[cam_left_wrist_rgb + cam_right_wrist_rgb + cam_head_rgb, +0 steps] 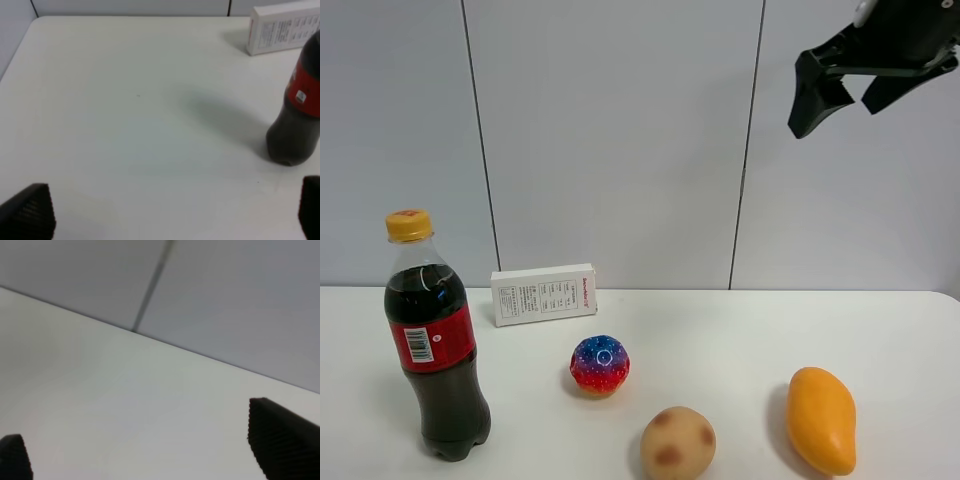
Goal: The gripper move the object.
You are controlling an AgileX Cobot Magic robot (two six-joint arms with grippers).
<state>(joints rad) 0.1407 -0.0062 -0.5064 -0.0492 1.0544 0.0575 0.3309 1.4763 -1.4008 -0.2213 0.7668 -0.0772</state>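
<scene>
Cola bottle (432, 350) (yellow cap (408, 225)), white box (544, 293), speckled ball (599, 365), orange mango (822, 420)

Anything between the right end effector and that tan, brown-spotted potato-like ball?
Nothing visible. The black right end effector hangs open high above; the round tan spotted ball lies uncovered, the orange mango apart beside it.

The gripper (145, 452) is spread wide, ribbed black fingertips (282, 440) above the white surface (125, 405); a seamed grey wall (240, 300) stands beyond.
</scene>
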